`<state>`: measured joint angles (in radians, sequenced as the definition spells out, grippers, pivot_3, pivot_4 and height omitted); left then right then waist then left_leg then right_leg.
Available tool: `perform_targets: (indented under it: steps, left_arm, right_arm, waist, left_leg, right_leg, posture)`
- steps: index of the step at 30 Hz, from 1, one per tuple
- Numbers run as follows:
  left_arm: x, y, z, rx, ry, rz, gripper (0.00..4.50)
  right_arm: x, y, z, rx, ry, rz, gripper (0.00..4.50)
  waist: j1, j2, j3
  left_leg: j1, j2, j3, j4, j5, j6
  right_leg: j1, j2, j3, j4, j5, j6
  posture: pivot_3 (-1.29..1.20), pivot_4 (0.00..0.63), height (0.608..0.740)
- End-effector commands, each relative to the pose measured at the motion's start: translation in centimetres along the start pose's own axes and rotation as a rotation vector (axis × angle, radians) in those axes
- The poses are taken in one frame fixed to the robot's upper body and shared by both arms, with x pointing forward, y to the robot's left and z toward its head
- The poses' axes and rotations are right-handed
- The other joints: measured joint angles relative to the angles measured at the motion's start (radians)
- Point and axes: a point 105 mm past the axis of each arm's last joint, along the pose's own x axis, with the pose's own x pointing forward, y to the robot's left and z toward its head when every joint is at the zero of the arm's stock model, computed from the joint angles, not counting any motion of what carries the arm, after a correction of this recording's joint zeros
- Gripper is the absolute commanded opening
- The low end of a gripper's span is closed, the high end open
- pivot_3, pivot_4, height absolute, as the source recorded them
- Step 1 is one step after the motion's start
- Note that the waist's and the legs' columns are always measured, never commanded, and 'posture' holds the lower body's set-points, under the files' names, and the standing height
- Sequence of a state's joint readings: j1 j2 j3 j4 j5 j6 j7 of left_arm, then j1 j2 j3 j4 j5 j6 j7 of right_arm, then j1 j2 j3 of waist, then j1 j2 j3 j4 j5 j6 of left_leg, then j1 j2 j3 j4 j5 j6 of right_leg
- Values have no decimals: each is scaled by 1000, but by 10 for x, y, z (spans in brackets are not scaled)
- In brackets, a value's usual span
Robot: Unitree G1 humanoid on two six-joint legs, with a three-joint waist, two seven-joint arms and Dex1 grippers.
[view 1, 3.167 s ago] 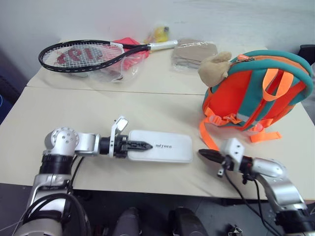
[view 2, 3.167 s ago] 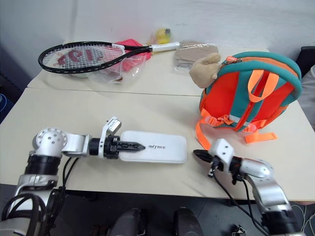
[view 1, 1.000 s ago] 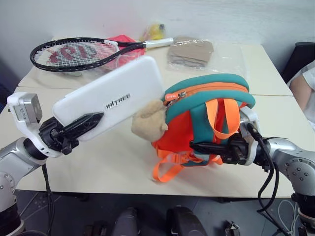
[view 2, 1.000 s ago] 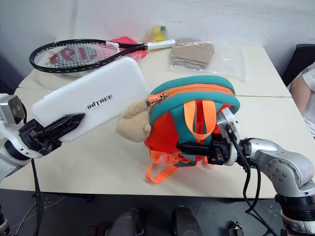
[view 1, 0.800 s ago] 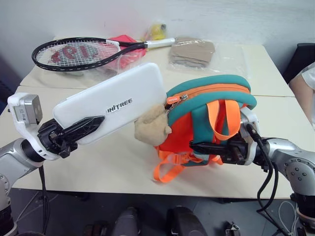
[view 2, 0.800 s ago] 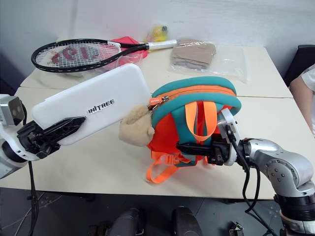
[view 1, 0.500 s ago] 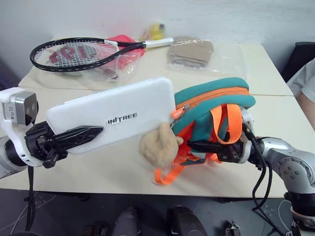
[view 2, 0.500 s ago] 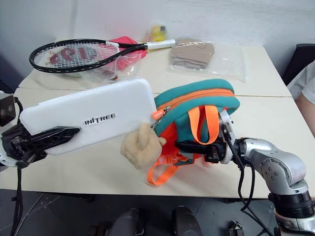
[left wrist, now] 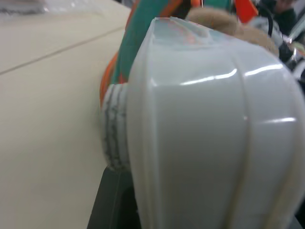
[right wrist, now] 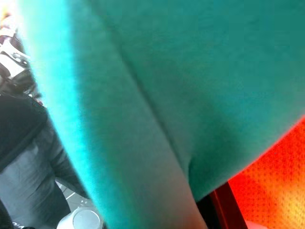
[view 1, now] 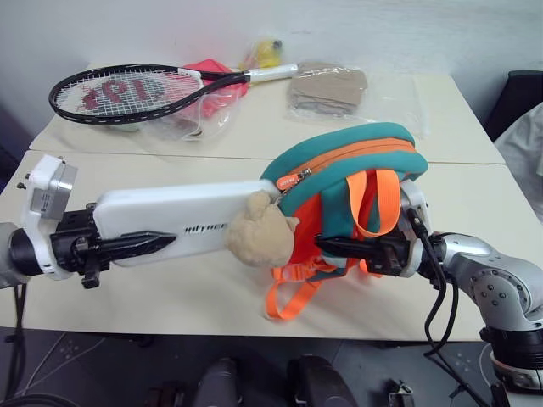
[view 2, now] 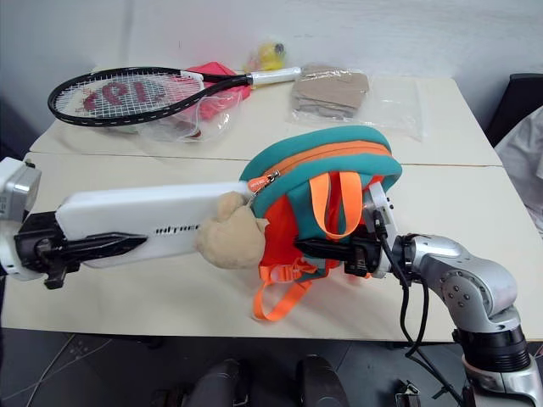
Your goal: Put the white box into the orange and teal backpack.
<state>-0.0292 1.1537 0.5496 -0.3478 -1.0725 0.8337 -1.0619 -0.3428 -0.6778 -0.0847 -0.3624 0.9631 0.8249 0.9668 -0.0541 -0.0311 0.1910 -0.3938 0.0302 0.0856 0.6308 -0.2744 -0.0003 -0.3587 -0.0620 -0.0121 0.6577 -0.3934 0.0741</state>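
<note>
My left gripper (view 1: 157,243) is shut on the near end of the white box (view 1: 174,219), a glossy oblong case with small dark lettering. The box lies about level above the table. Its far end meets the zipper edge of the orange and teal backpack (view 1: 344,165), just above the tan plush toy (view 1: 259,239). Whether the end is inside, I cannot tell. The backpack is tilted, and my right gripper (view 1: 327,247) is shut on its strap side below the orange loop. In the left wrist view the white box (left wrist: 205,138) sits close up, with the backpack (left wrist: 136,38) beyond it.
At the back of the table (view 1: 170,288) lie a tennis racket (view 1: 127,91), a red item in clear plastic (view 1: 212,78), a yellow object (view 1: 270,52) and a beige packet (view 1: 327,89). A person's sleeve (view 1: 524,140) shows at the right edge.
The white box has swung down from an upward tilt to about level, and its far end has come to the backpack's zipper edge. The backpack tipped, and the plush toy swung.
</note>
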Motion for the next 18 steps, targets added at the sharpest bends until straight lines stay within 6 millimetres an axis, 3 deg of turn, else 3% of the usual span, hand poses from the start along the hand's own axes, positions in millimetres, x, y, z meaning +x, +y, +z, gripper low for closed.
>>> perform_targets:
  steps: [1, 5, 10, 14, 17, 18]
  left_arm:
    - [9, 2, 10, 73, -37, -43, 1218]
    - [31, 15, 24, 177, -57, -40, 1218]
    - [76, 15, 53, 266, -141, -156, 1218]
    - [98, 16, 70, 316, -167, -213, 1218]
    - [112, 11, 68, 292, -130, -298, 1218]
    - [125, 14, 60, 281, -89, -305, 1218]
  right_arm:
    - [5, 6, 8, -44, -13, 21, 20]
    - [8, 6, 9, -34, -12, 29, 20]
    - [9, 9, 5, -24, 13, 59, 20]
    - [8, 12, 1, -17, 36, 82, 20]
    - [7, 12, -1, -13, 37, 81, 20]
    - [7, 12, -2, -14, 38, 83, 20]
  waist:
    - [1, 1, 1]
    - [16, 1, 1]
    - [28, 1, 1]
    - [23, 1, 1]
    - [16, 1, 1]
    - [17, 1, 1]
  left_leg:
    - [0, 0, 0, 0, 0, 0]
    - [0, 0, -1, 1, -1, 3]
    - [-3, 0, -1, 3, 0, 1]
    - [-7, 0, -1, 10, 0, 2]
    - [-11, 1, -1, 13, -1, 2]
    - [-11, 1, -1, 14, -1, 2]
  right_leg:
    - [0, 0, 0, 0, 0, 0]
    - [0, 0, -1, 1, 0, 0]
    - [-1, 0, -2, 2, 1, 0]
    - [-2, 1, -2, 3, 1, 2]
    - [-5, 2, -2, 5, 1, 2]
    - [-5, 2, -1, 5, 1, 2]
  posture:
    - [0, 150, 740]
    - [0, 150, 740]
    - [0, 150, 740]
    - [0, 150, 740]
    - [0, 150, 740]
    - [0, 150, 740]
